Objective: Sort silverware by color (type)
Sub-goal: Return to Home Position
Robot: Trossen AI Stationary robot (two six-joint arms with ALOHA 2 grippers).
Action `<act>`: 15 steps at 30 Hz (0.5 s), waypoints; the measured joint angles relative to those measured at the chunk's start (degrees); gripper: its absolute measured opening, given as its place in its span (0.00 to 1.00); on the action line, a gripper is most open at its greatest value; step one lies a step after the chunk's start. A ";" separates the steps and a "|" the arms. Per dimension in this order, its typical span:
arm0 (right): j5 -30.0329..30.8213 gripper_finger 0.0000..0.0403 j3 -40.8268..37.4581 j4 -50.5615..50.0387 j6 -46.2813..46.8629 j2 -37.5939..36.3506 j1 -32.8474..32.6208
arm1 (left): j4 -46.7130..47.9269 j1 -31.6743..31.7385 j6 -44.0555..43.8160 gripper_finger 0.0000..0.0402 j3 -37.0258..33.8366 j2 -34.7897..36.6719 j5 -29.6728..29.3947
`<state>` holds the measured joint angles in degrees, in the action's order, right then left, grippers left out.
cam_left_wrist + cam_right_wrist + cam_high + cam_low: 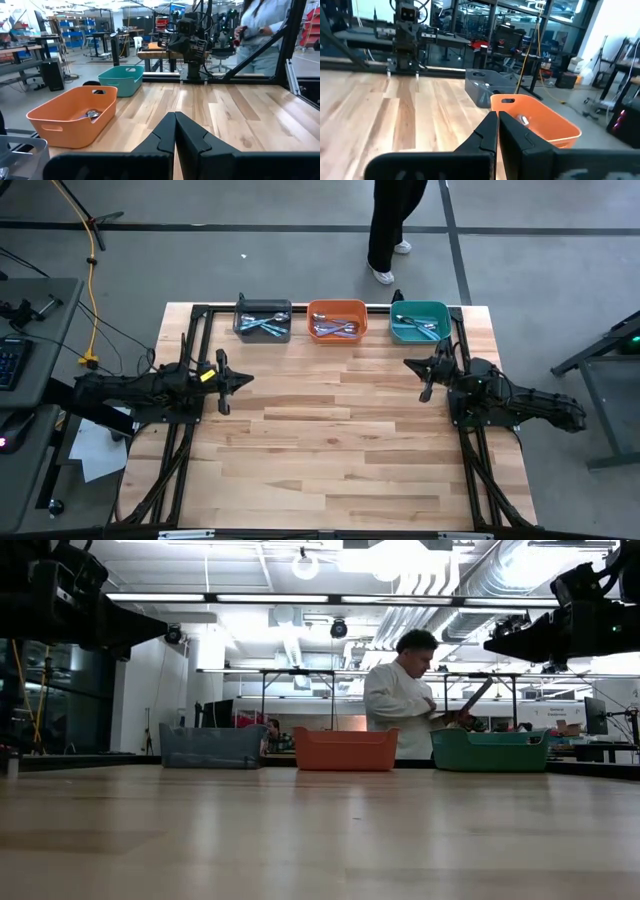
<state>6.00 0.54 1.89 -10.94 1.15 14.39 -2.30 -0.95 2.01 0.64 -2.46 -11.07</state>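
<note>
The silverware lies in three bins along the table's far edge: spoons in the grey bin (263, 321), spoons in the orange bin (337, 322) and spoons in the teal bin (420, 323). One shiny spoon bowl (92, 114) shows inside the orange bin in the left wrist view. My left gripper (248, 379) is shut at the table's left side, pointing level toward the middle, holding nothing. My right gripper (408, 364) is shut at the right side, near the teal bin, also holding nothing.
A person in a white coat (400, 695) stands beyond the table's far edge behind the bins. Black frame rails (190, 350) run along the left, right and far sides. The wooden tabletop (330, 440) lies bare between the arms.
</note>
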 joint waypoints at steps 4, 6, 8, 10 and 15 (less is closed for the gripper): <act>0.00 0.00 0.00 0.01 5.27 0.00 0.00 | -0.02 0.00 -1.73 0.00 0.00 0.00 0.00; 0.01 0.00 -0.02 0.01 6.13 0.00 0.00 | -0.05 0.00 -3.28 0.00 0.00 0.00 0.00; 0.02 0.00 -0.02 0.00 6.06 0.00 0.00 | -0.03 0.00 -4.48 0.00 0.00 0.00 0.00; 0.02 0.00 -0.02 0.01 6.04 0.00 0.00 | -0.04 0.00 -4.77 0.00 0.00 0.00 0.00; -0.04 0.00 -0.02 0.01 6.03 0.00 0.00 | -0.05 0.00 -4.97 0.00 0.00 0.00 0.00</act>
<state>5.96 0.51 1.90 -4.91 1.15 14.39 -2.35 -0.95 -2.96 0.64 -2.46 -11.07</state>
